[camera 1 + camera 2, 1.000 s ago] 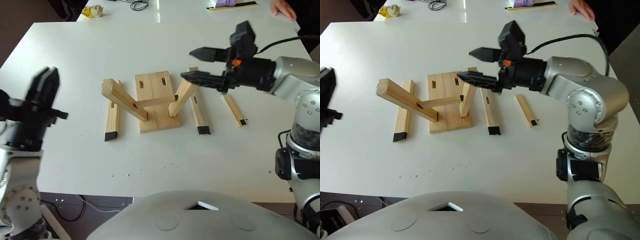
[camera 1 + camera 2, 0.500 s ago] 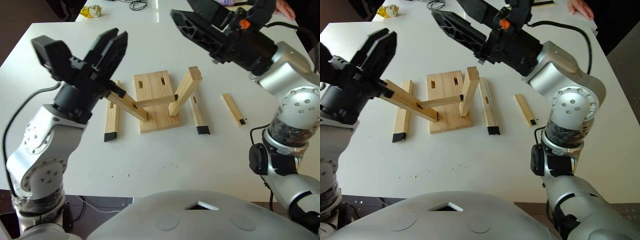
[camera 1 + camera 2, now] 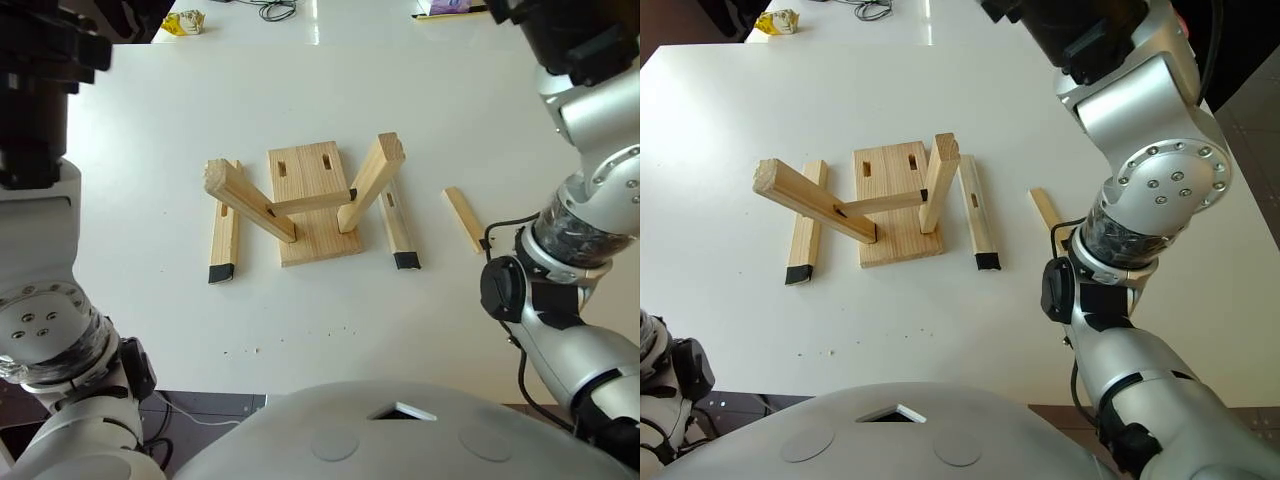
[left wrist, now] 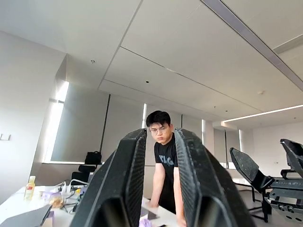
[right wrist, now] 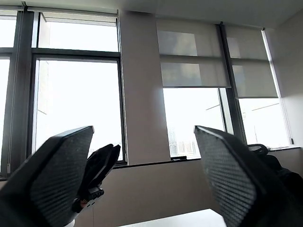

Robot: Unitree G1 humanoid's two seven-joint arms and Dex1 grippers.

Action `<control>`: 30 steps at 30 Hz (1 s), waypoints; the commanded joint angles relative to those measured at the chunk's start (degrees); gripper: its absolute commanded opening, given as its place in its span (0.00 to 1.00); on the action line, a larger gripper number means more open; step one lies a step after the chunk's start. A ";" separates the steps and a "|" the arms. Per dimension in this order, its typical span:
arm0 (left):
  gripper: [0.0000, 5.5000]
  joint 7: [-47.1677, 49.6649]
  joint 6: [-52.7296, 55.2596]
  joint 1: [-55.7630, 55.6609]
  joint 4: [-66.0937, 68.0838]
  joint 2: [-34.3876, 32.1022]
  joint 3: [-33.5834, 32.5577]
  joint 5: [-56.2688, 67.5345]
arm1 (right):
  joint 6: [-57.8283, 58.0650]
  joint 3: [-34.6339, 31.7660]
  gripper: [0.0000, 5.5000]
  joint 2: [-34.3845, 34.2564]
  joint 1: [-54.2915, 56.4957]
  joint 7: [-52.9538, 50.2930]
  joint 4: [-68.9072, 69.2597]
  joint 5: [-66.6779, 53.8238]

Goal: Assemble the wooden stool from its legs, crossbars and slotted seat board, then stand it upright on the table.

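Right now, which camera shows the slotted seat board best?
Left eye view: the seat board lies near centre, both slots clear. Right eye view shows the same, further left. Both wrist views point up into the room.

Frame point(image 3: 300, 205) on seat board point(image 3: 318, 242), legs point(image 3: 224, 235) flanking (loose crossbar point(image 3: 464, 218) rightmost)

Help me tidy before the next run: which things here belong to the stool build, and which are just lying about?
Stool build: seat board, joined legs and crossbar standing on it, left loose leg, right loose leg, loose crossbar.
Lying about: yellow crumpled item, cables, box, all at the far edge.
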State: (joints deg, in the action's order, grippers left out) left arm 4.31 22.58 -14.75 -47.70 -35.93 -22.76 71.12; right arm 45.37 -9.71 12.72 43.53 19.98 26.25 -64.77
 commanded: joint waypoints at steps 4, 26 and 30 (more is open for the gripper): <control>0.20 -3.07 7.76 21.63 8.61 2.50 26.06 -23.09 | -1.40 20.00 0.70 8.86 -18.04 7.21 -2.70 20.28; 0.20 -12.78 -3.37 19.84 11.32 6.20 -4.44 -3.71 | -15.22 3.96 0.70 14.33 -5.89 11.44 -22.33 17.10; 0.20 -27.96 -1.99 29.09 22.64 1.76 -9.26 -7.12 | -23.42 9.87 0.70 15.97 -10.88 12.81 -30.87 31.79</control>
State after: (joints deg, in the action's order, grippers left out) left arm -13.11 18.67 7.52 -32.81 -30.11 -27.50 66.01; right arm 27.86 -4.92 27.34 36.73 31.50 2.47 -43.92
